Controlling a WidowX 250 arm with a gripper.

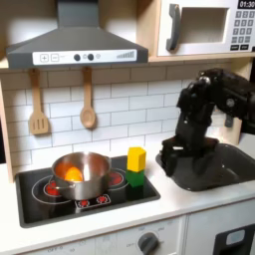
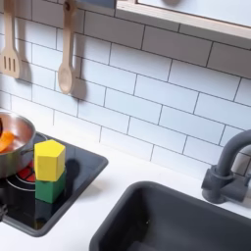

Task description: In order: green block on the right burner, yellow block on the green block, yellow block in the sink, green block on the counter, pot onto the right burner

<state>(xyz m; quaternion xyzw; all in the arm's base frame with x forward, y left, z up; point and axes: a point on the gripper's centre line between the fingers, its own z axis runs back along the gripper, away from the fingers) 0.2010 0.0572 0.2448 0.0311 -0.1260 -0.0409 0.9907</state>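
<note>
First exterior view | the yellow block (image 1: 135, 158) is seen stacked on the green block (image 1: 134, 178) on the view's right burner, judged the finished stacking step | the pot (image 1: 80, 175) is left on the other burner | the gripper (image 1: 171, 159) is raised over the sink (image 1: 224, 167) | grip state cannot be told, jaws dark and blurred | faucet (image 2: 227, 169) is cut off in the second exterior view.

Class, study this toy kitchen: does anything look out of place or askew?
Yes. The yellow block sits stacked on the green block on a burner, twisted slightly askew in the second exterior view. Blocks look odd on a cooktop.
</note>
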